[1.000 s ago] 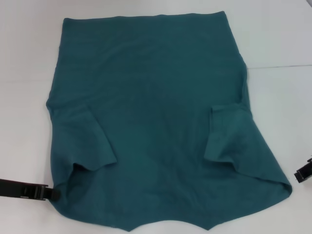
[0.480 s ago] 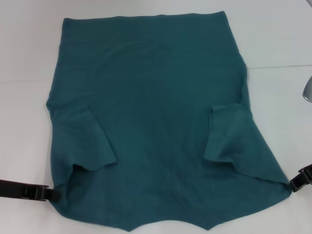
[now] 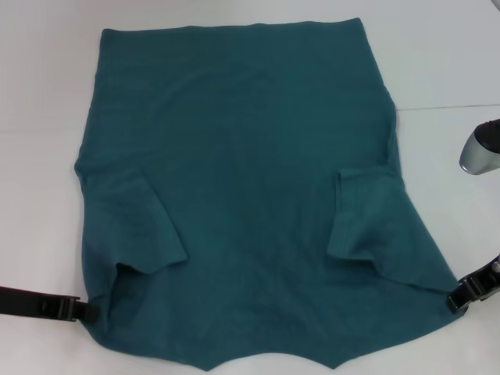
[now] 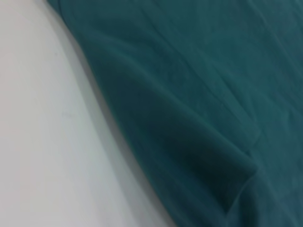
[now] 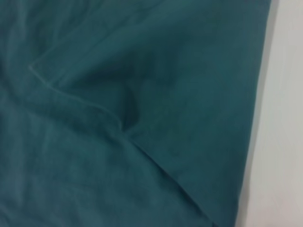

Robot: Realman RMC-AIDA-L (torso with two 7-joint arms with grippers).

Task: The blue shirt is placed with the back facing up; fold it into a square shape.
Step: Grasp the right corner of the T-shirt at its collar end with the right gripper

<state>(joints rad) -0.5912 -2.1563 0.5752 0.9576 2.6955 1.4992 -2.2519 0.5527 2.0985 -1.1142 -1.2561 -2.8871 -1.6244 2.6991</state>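
Observation:
The blue shirt point(image 3: 250, 195) lies flat on the white table point(image 3: 39, 117), with both short sleeves folded inward onto its body. My left gripper point(image 3: 84, 311) is low at the shirt's near left corner and touches its edge. My right gripper point(image 3: 456, 300) is at the shirt's near right corner, against the cloth. The left wrist view shows the shirt point(image 4: 199, 94) with a fold beside bare table. The right wrist view shows the shirt point(image 5: 118, 118) with a sleeve hem and a strip of table.
A silver part of my right arm point(image 3: 480, 148) shows at the right edge. A faint seam point(image 3: 445, 107) runs across the table to the right of the shirt. White table surrounds the shirt on the left, right and far sides.
My right gripper has moved in from the right edge to the shirt's near right corner. The left gripper and the shirt have not moved.

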